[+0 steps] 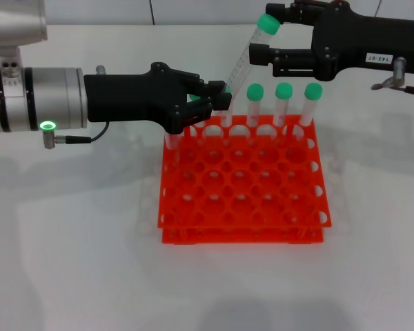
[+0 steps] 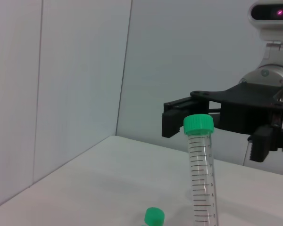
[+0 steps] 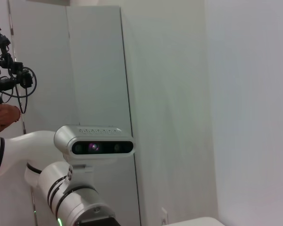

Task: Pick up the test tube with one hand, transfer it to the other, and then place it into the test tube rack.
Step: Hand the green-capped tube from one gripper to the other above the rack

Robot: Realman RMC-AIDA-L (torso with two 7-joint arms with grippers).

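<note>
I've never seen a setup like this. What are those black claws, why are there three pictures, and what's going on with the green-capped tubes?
The claws are the grippers of a two-armed robot. The head view looks down from its head; the other two come from cameras on its wrists. On the white table stands an orange-red test tube rack with green-capped tubes in its back row. The left gripper is shut on the lower part of a tilted test tube, lifted above the rack. The right gripper, the one with a white label, sits open around the tube's cap end, apparently about to take it. The left wrist view shows that tube close up; the right wrist view shows only the robot's left arm, a person's hand and the room.
</note>
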